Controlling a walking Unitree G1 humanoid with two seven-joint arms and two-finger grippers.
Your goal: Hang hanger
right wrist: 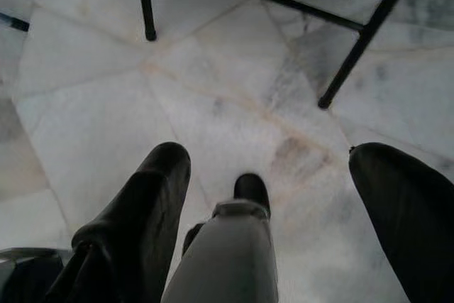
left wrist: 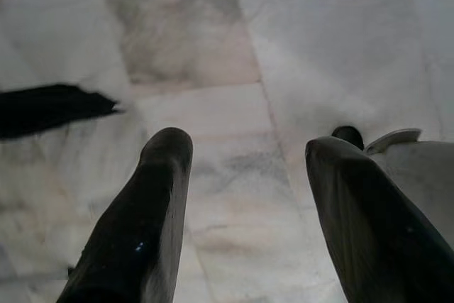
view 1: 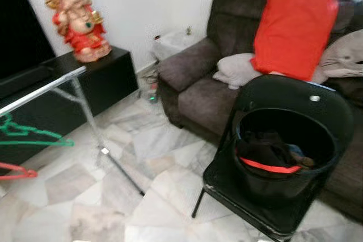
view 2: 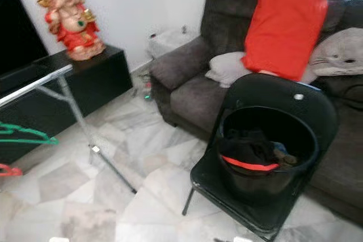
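Note:
A green hanger [view 1: 31, 135] and a red hanger [view 1: 16, 171] hang from the silver rail [view 1: 42, 92] of a clothes rack at the left edge. A black bucket [view 1: 283, 154] holding dark clothes and something red stands on a black folding chair [view 1: 283, 140] at the right. My left gripper [left wrist: 248, 211] hangs open over the marble floor. My right gripper [right wrist: 277, 196] is open too, pointing down at the floor near the chair's legs [right wrist: 145, 5], with nothing between its fingers.
A dark brown sofa [view 1: 198, 83] with a red cushion [view 1: 295, 26] and pale cushions stands behind the chair. A black TV cabinet [view 1: 96, 77] carries a laughing figurine [view 1: 79, 21]. The rack's leg [view 1: 108, 151] slants across the marble floor [view 1: 159, 196].

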